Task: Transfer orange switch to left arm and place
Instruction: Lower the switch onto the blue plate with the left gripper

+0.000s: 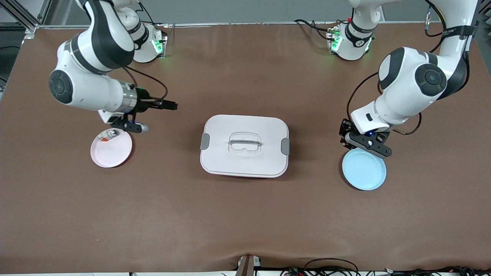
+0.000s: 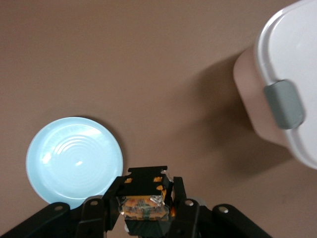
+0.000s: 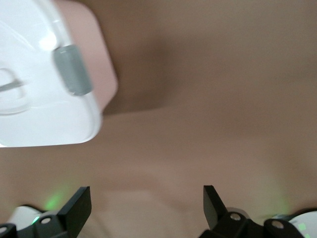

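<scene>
My left gripper (image 1: 344, 134) is shut on the orange switch (image 2: 144, 198), a small black block with orange markings, and holds it above the edge of the blue plate (image 1: 364, 169) that faces the robots. In the left wrist view the gripper (image 2: 146, 184) has the blue plate (image 2: 74, 161) to one side and the white box (image 2: 292, 74) to the other. My right gripper (image 1: 168, 104) is open and empty, tilted and high over the table between the pink plate (image 1: 111, 149) and the box (image 1: 244, 145). In the right wrist view its fingers (image 3: 79, 203) stand wide apart and a corner of the box (image 3: 34, 89) shows.
A small silvery-clear piece with a red bit (image 1: 107, 135) lies on the pink plate, at its edge nearest the right arm's base. The box stands mid-table between the two plates. Cables (image 1: 330, 268) lie along the table's front edge.
</scene>
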